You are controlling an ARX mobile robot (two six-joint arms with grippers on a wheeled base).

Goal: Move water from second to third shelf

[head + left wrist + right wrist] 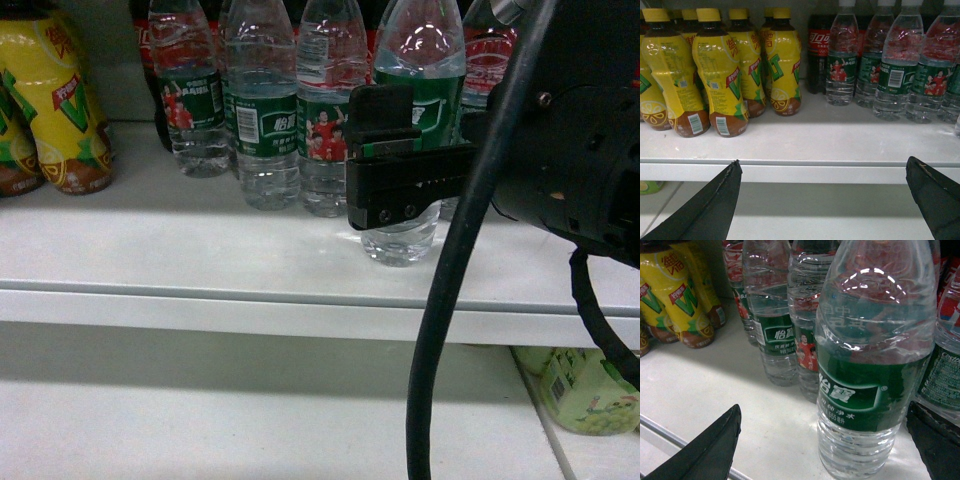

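The water bottle (871,365) is standing upright at the shelf's (200,250) front edge, at twelve o'clock beyond the spread, untouching fingers of the nearer right gripper (822,442).

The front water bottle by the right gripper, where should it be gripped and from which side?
Grip the front water bottle across its green label, coming straight in from the shelf's open front. It stands upright, ahead of its neighbours, and the label band looks smoother than the ribbed base. The right gripper is open, still short of it.
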